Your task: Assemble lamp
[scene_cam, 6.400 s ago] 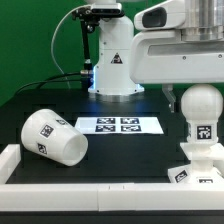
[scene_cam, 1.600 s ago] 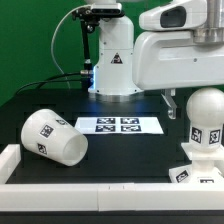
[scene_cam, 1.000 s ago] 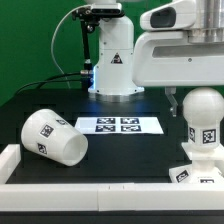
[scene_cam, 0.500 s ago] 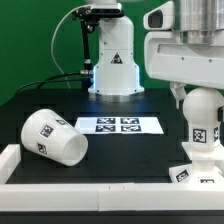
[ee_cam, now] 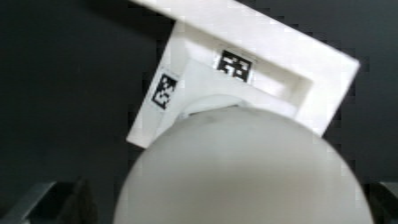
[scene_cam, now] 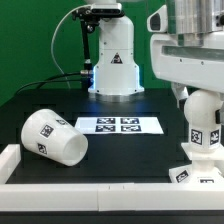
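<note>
The lamp's rounded white bulb (scene_cam: 203, 118) stands upright on the small white base (scene_cam: 195, 170) at the exterior view's right, both with square tags. My gripper (scene_cam: 199, 98) reaches down over the bulb's top, with its fingers on either side, and is open around it. In the wrist view the bulb (ee_cam: 231, 160) fills the space between the dark fingers (ee_cam: 50, 200), with the tagged base (ee_cam: 267, 55) beyond it. The large tapered shade (scene_cam: 50, 137) lies on its side at the exterior view's left, apart from the gripper.
The marker board (scene_cam: 120, 125) lies flat on the black table between the shade and the bulb. The arm's white pedestal (scene_cam: 112, 65) stands behind it. A white raised rim (scene_cam: 90, 195) runs along the table's front edge.
The wrist has turned over the bulb and moved down slightly. The bulb's tag has moved leftward, so the bulb has turned with it. The shade has not moved.
</note>
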